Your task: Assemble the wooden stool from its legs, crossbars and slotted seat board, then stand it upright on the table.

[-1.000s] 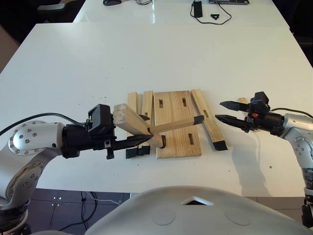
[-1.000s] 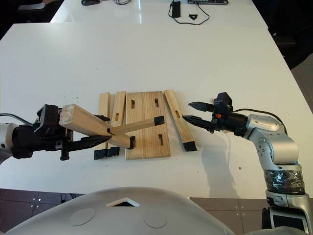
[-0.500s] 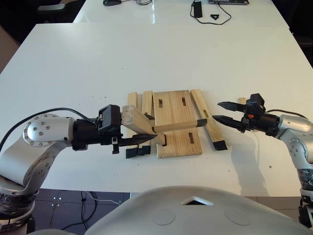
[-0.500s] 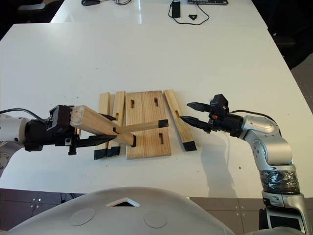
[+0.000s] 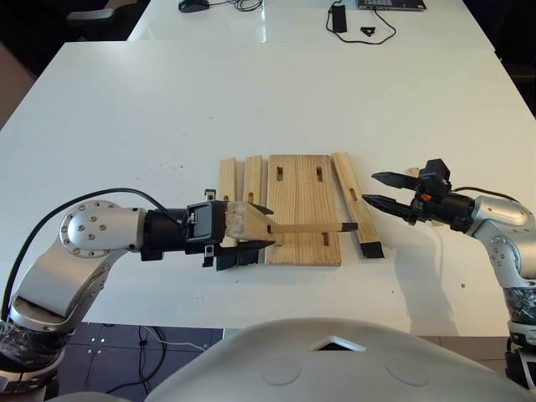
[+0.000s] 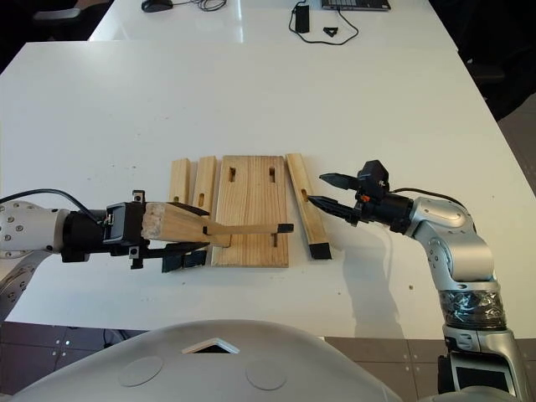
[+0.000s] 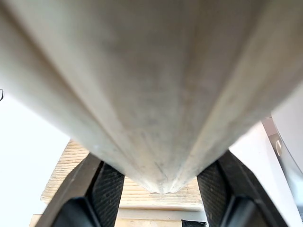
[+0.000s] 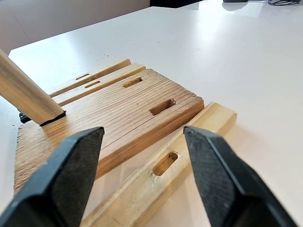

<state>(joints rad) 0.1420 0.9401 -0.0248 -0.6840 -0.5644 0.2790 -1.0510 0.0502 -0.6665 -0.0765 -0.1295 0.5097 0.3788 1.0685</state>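
Leg [image 5: 238,221] clamped in left gripper [image 5: 263,228] has come more upright; right gripper [image 5: 370,188] stays apart.

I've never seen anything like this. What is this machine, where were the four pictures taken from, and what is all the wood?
This is a humanoid robot with two arms, each ending in a two-fingered tool. Two pictures come from cameras in its head, looking down on a white table; the other two come from cameras on its wrists. On the table lie a slotted seat board and three loose stool legs. The left tool is shut on a thick leg with a thinner crossbar sticking out over the board; its wrist picture looks along that wood. The right tool is open and empty, near the rightmost leg.
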